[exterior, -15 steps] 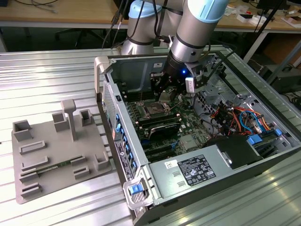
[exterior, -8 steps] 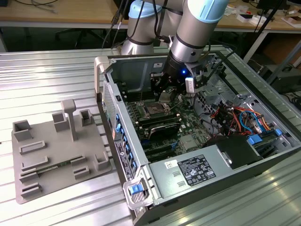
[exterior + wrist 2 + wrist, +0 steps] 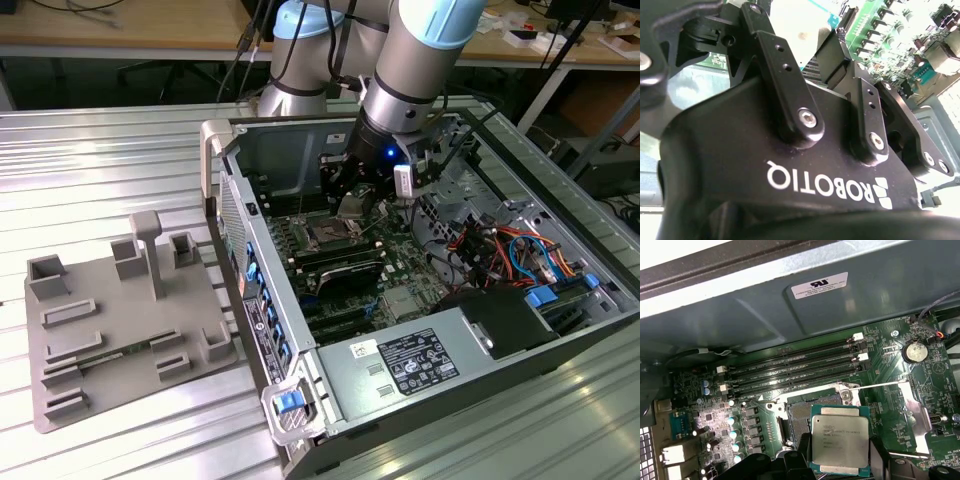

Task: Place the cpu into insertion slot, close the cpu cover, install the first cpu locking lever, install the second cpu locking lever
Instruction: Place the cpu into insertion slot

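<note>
Silver-grey metal covers the top of the cpu [image 3: 840,436], and the gripper [image 3: 348,192] is clamped on it: in the first wrist view one dark finger [image 3: 794,462] presses on one edge of the chip and the other finger on the opposite edge, so the jaws are closed against the chip. The cpu lies flat between them, with its printed face turned toward the wrist. Directly under the tool, partly covered by the chip, is the insertion slot [image 3: 801,416], a dark square with a thin metal rim. The chip is not seated in it, and the dark field of the slot is uncovered. The cpu cover [image 3: 907,412], a silver frame, is swung open and lies just beside the slot, past one of the fingers. Ahead of the fingertips, farther along the green board [image 3: 880,342], run the long black memory slots [image 3: 795,365], and a round coin battery [image 3: 914,352] sits near their end. In the exterior view the arm [image 3: 415,70] reaches down into the open computer case [image 3: 400,365], with the gripper low over the board. Well apart from the tool, toward the exterior view's left, a grey tray [image 3: 120,335] rests on the metal table [image 3: 110,150].
</note>
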